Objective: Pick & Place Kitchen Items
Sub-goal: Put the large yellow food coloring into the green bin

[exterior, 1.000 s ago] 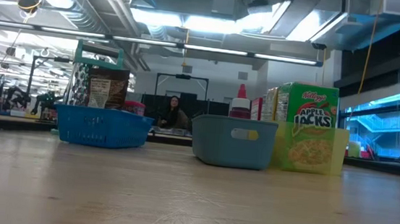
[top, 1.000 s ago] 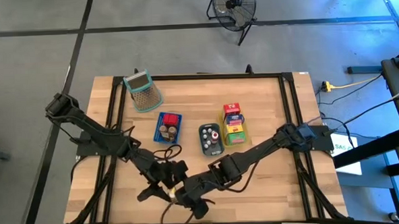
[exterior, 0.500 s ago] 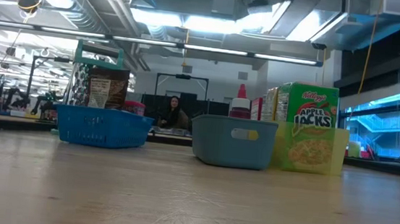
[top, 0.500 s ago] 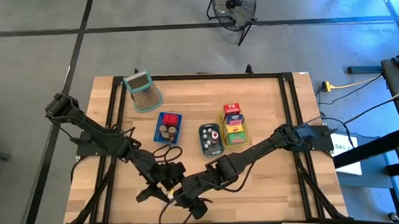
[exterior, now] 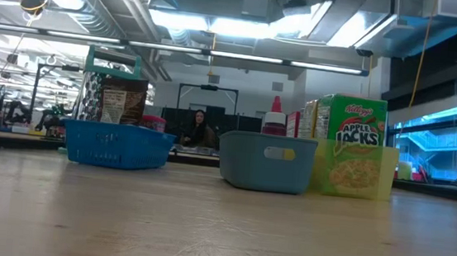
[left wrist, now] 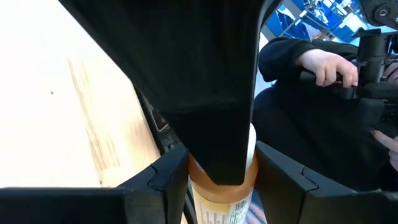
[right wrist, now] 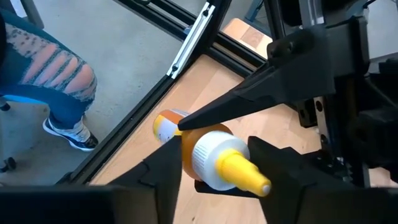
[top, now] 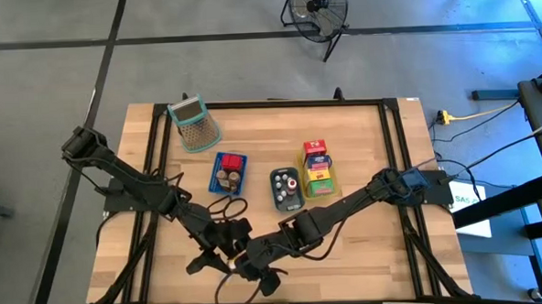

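1. We find both hands together near the 6 o'clock edge of the pale wooden bench (top: 376, 248). The left arm reaches in from about 9 o'clock and the right arm from about 3 o'clock.
2. The task's thing here is an amber plastic squeeze bottle with a white collar and a yellow nozzle (right wrist: 211, 154). It hangs between the two hands, clear of the bench.
3. The left hand (left wrist: 221, 180) is part-closed and clamped across the bottle's labelled body, so we judge that it carries the weight.
4. The right hand (right wrist: 214, 165) sits astride the white collar at the nozzle end. We cannot tell whether it has gripped yet.
5. The relation that matters is the bottle's long axis. It runs from the left hand's hold on the body out to the nozzle, which points back along the right arm. Both hands are equally near, at opposite ends.
6. The blue tray (top: 229, 172), grey-blue tray (top: 286, 188) and yellow tray (top: 318, 173) lie close together towards 12 o'clock. We judge that the right arm has the easier reach to them.
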Motion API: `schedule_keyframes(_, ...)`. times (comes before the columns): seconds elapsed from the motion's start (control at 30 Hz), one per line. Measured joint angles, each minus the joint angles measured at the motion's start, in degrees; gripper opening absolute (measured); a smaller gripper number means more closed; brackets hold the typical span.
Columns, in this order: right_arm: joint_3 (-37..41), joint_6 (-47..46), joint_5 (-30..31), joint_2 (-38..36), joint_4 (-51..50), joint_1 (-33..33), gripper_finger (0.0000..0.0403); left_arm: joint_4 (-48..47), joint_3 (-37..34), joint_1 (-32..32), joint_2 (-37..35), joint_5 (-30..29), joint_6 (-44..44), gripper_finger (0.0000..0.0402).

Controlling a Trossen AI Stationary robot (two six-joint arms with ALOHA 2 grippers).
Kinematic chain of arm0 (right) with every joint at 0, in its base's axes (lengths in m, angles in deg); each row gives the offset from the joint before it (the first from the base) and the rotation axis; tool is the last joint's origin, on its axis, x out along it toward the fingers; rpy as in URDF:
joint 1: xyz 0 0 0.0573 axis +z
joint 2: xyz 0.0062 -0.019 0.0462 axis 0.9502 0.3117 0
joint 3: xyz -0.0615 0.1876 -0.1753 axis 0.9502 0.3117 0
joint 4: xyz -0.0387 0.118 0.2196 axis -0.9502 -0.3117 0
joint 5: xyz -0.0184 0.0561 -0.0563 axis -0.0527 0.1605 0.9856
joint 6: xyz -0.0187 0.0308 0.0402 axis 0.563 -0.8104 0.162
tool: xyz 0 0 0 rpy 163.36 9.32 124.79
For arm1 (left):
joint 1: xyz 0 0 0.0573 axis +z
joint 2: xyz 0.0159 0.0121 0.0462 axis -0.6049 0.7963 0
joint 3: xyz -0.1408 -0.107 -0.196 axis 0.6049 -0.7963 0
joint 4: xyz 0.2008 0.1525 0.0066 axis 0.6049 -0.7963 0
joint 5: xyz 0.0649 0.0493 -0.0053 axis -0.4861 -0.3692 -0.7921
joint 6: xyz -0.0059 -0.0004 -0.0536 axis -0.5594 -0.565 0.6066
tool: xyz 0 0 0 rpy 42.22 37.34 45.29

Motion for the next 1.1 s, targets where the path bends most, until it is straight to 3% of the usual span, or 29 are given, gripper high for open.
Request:
schedule_keyframes(0.3,0.02,-0.02,-0.48,0.04,0.07,-0.09,0.0122,-0.29,-0.02,0.00,0.07,0.42,-0.13,0.0155)
schedule_keyframes(0.63,0.04,0.00,-0.30,0.04,-0.14,0.05,0.0118,-0.20,-0.02,0.02,0.07,-0.09,-0.62,0.0175)
schedule_keyframes(1.1,0.11,-4.03,4.63,0.17,-5.56,2.20,0.0115,0.83,-0.02,0.11,0.07,-3.64,-0.70,0.0204)
